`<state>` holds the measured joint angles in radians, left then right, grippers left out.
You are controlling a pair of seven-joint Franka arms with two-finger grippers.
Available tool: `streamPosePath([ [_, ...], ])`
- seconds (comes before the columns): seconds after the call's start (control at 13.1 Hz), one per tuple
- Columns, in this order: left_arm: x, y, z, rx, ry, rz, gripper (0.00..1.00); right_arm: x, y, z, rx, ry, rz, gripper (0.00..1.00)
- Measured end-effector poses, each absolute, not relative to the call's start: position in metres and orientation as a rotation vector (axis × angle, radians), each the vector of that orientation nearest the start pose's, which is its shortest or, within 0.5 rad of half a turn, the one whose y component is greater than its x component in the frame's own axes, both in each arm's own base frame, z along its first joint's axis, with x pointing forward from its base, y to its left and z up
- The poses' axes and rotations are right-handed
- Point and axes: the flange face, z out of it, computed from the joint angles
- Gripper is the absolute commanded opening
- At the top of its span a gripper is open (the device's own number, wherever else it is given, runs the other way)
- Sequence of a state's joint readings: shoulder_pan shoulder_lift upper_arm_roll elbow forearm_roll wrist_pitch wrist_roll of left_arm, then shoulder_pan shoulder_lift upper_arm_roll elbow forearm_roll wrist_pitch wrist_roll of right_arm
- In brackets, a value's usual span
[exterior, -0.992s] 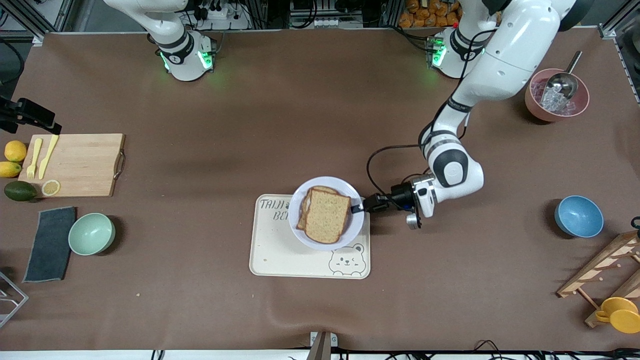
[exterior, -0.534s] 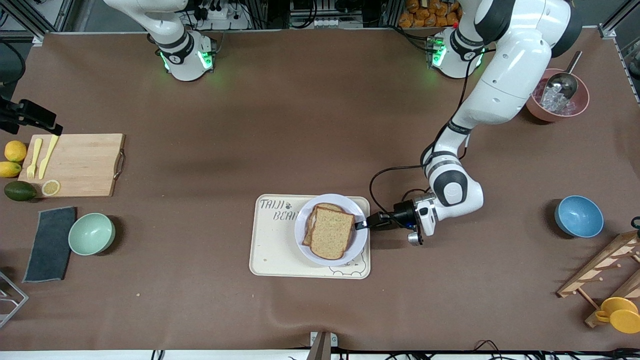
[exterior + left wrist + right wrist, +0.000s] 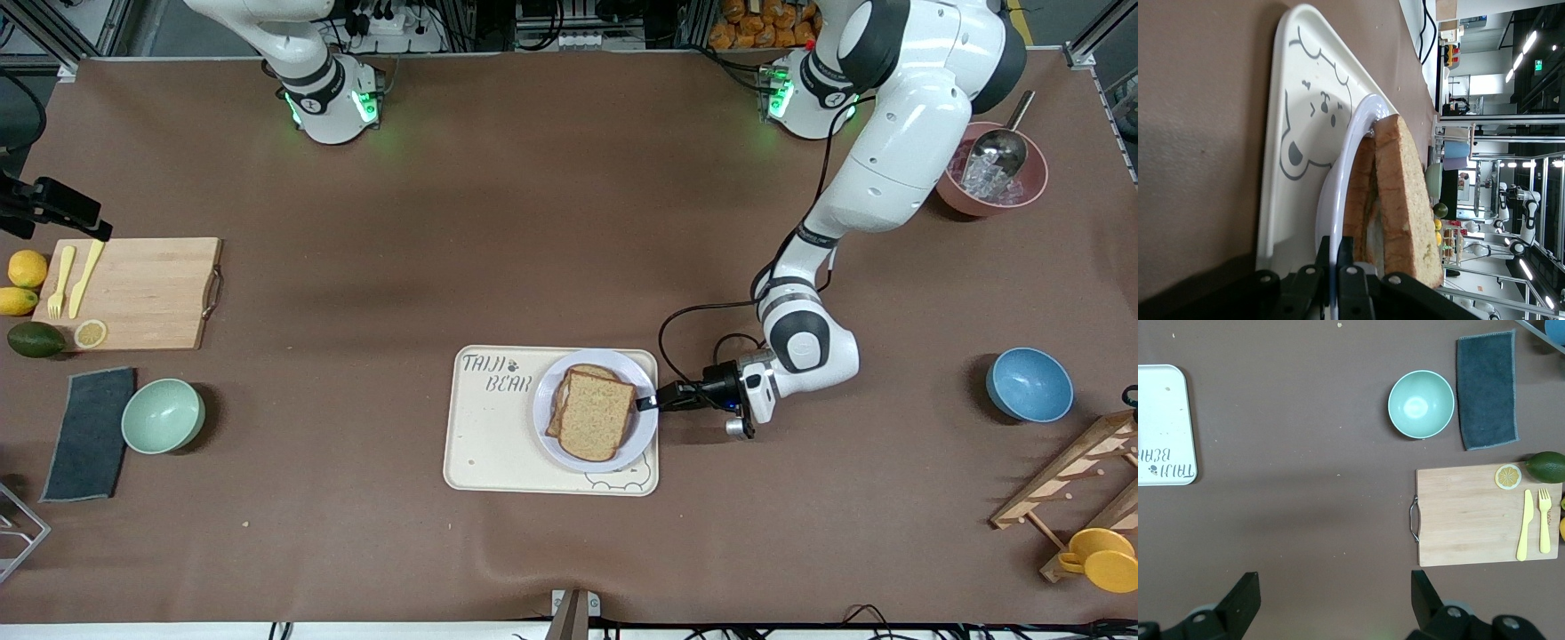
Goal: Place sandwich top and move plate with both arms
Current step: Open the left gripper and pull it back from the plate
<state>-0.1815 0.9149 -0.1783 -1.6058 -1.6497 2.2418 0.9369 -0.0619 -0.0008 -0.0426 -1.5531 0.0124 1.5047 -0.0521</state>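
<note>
While the right gripper (image 3: pixel 1331 613) waits high over bare table with fingers spread, the left gripper (image 3: pixel 647 403) pinches the rim of the plate (image 3: pixel 642 425) on the bear tray (image 3: pixel 489 444); the sandwich top (image 3: pixel 596 415) lies on the lower slice there
</note>
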Motion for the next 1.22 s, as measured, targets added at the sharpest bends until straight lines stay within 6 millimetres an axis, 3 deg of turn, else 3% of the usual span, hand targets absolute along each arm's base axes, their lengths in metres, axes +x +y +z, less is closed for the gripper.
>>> streamPosePath([
  [0.31, 0.622, -0.264, 0.097, 1.929, 0.129, 0.111, 0.02, 0.545, -0.055, 0.628, -3.124, 0.08, 0.073, 1.0],
  [0.46, 0.622, -0.264, 0.097, 1.929, 0.129, 0.111, 0.19, 0.545, -0.055, 0.627, -3.124, 0.079, 0.075, 1.0],
  [0.69, 0.624, -0.26, 0.097, 1.939, 0.118, 0.114, 0.29, 0.546, -0.055, 0.625, -3.123, 0.078, 0.079, 1.0],
  [1.22, 0.642, -0.235, 0.106, 1.994, 0.092, 0.092, 0.3, 0.546, -0.054, 0.625, -3.123, 0.076, 0.079, 1.0],
])
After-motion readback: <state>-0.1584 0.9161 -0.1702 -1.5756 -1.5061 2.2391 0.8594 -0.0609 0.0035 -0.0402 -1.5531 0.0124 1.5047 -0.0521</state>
